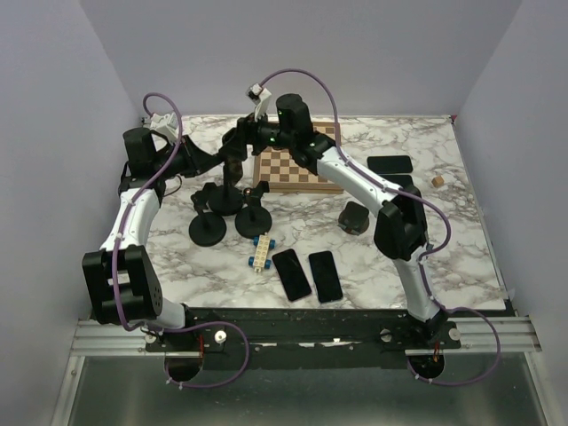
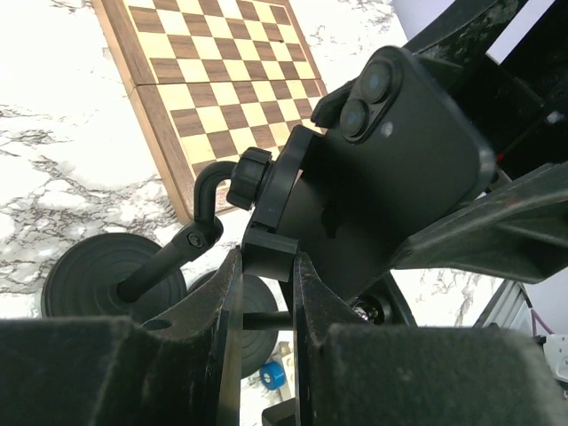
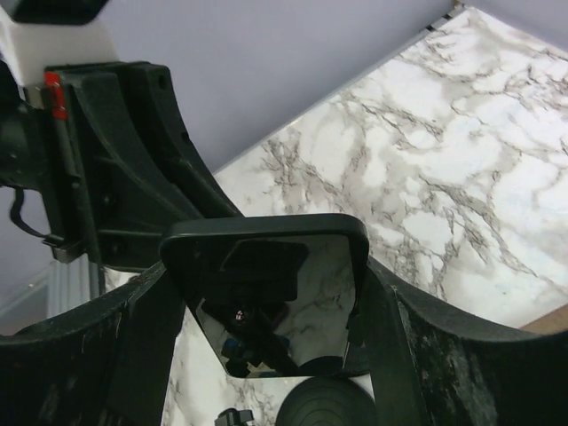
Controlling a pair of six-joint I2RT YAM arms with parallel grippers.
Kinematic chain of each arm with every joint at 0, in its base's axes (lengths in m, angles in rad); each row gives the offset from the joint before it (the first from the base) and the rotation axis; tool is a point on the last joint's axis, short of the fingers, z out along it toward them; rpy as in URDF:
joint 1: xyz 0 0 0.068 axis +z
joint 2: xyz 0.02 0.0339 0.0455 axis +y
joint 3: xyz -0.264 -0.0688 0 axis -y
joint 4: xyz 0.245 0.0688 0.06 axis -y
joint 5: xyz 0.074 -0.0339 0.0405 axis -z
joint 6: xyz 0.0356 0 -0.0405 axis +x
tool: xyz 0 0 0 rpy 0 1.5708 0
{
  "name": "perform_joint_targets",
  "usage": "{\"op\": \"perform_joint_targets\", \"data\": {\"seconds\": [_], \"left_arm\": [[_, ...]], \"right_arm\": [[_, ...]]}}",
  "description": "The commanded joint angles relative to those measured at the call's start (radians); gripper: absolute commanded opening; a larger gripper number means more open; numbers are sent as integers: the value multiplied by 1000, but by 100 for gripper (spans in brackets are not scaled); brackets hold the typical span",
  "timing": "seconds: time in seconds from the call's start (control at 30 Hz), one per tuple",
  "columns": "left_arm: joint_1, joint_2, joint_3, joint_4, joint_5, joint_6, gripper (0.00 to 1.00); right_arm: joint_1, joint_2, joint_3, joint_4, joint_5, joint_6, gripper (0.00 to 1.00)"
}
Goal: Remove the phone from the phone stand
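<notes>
Left end effector (image 2: 268, 266) pinches the lower lip of the phone stand (image 2: 266, 191). We judge this braces the stand against tipping. Right end effector (image 3: 266, 302) grips the phone (image 2: 408, 151) across its edges. The phone sits in the cradle, not yet lifted out.

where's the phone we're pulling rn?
Left wrist view, right of centre: phone sits in the stand cradle, gripped by the right gripper, by the chessboard.
</notes>
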Motion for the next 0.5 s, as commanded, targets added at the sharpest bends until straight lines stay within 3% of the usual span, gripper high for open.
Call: {"op": "perform_joint_targets", "data": {"seconds": [0.0,0.23,0.47], "left_arm": [[33,24,-11,-54,-79,5,0],[33,29,-9,-58,-82,2,0],[33,32,9,-97,-103,11,0]], "right_arm": [[-26,-66,-13,132,-78,164,1],[-26,-79,54,164,-140,398,1],[-26,-252,-59,105,-74,368,1]]}}
